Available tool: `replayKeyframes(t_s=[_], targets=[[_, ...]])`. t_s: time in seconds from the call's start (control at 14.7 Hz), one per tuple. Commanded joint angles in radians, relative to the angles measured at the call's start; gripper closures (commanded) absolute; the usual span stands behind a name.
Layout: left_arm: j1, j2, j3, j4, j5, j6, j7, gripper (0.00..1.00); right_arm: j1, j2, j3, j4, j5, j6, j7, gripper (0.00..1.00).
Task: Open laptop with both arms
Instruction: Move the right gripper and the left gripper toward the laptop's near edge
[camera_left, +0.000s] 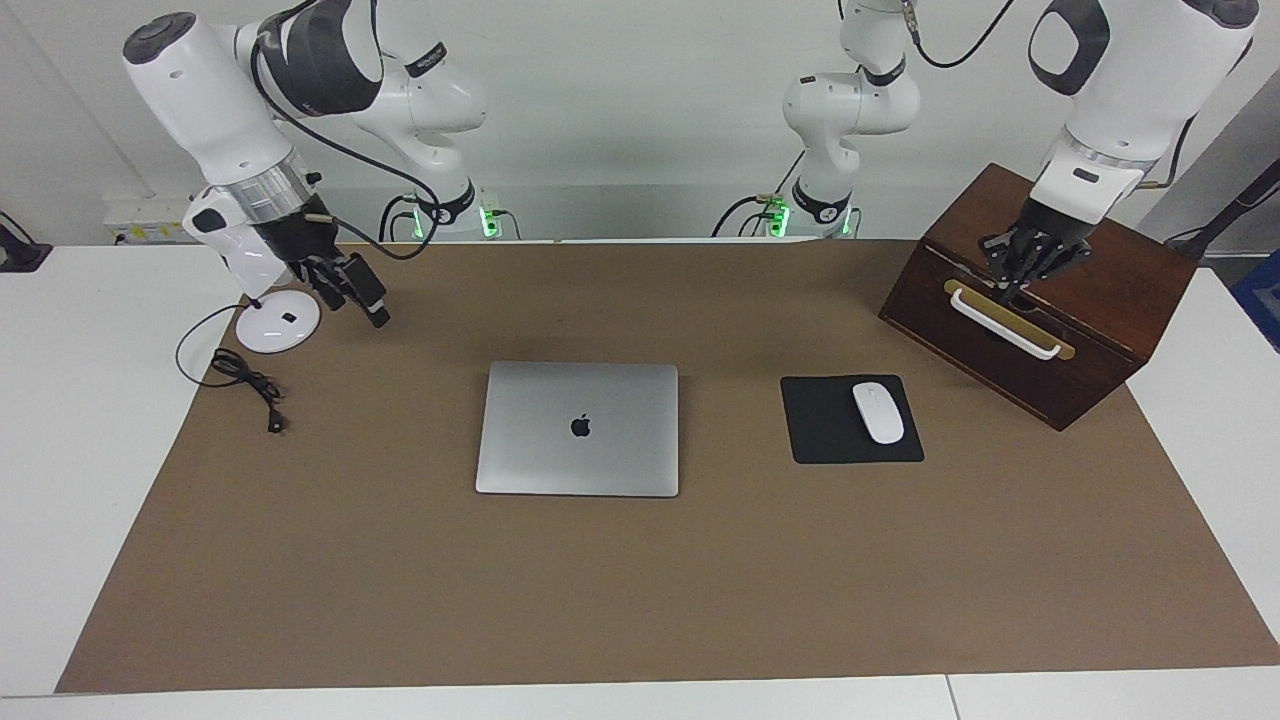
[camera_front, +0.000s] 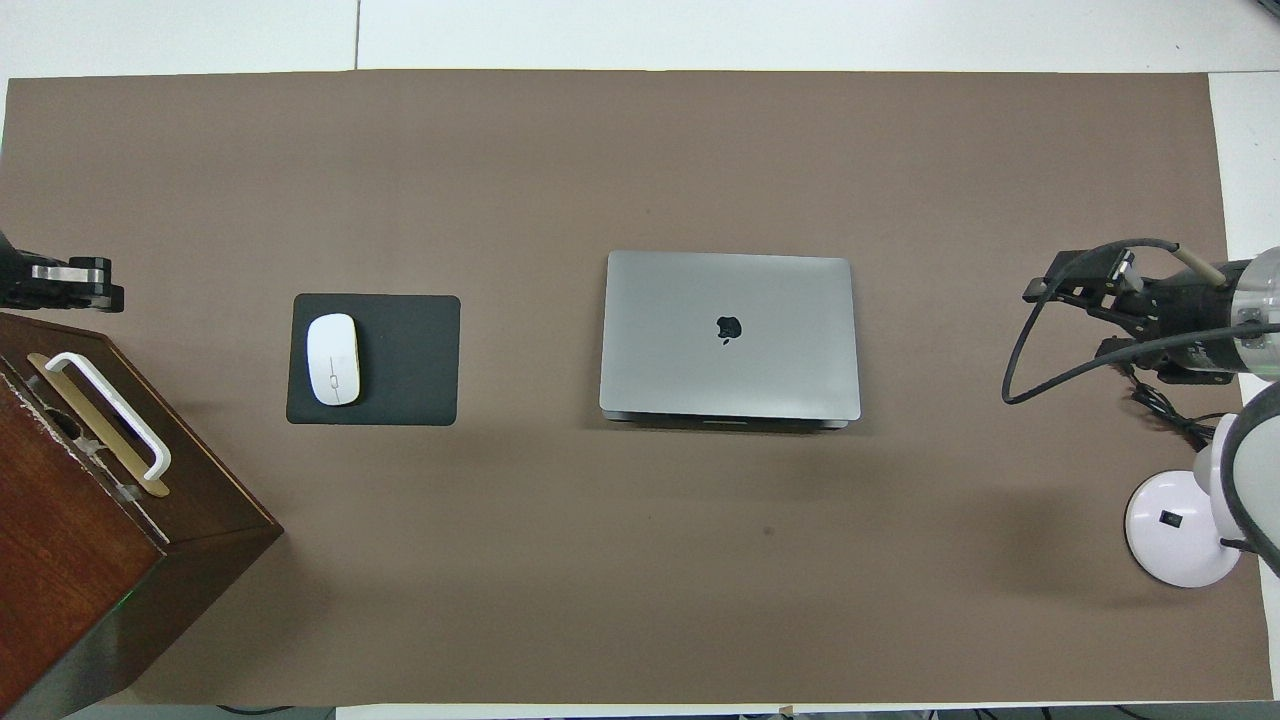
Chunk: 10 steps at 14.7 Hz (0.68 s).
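Observation:
The silver-grey laptop (camera_left: 578, 428) (camera_front: 728, 335) lies closed and flat on the brown mat at the middle of the table, logo up. Neither arm touches it. My right gripper (camera_left: 362, 293) (camera_front: 1078, 320) hangs open and empty in the air above the mat, between the lamp base and the laptop. My left gripper (camera_left: 1006, 290) (camera_front: 72, 285) is at the left arm's end of the table, in the air beside the wooden box and clear of its white handle. Its fingertips are shut together with nothing seen between them.
A black mouse pad (camera_left: 826, 432) (camera_front: 400, 360) with a white mouse (camera_left: 878, 412) (camera_front: 333, 359) lies between the laptop and the dark wooden box (camera_left: 1090, 330) (camera_front: 60, 560). A white lamp base (camera_left: 277, 322) (camera_front: 1180, 528) and black cable (camera_left: 245, 380) lie at the right arm's end.

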Motion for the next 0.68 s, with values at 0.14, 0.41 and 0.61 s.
replayKeyframes(t_s=[0.14,0.41,0.61], targets=[[-0.093,-0.076,-0.001,-0.185,-0.030,0.210,0.008,1.00,0.035,-0.086,0.010,-0.176,0.096,0.177,0.070,0.00],[-0.200,-0.159,-0.004,-0.389,-0.030,0.446,0.005,1.00,0.058,-0.090,0.011,-0.209,0.139,0.242,0.144,0.00],[-0.277,-0.222,-0.004,-0.552,-0.030,0.662,-0.001,1.00,0.105,-0.084,0.011,-0.244,0.174,0.332,0.220,0.00]])
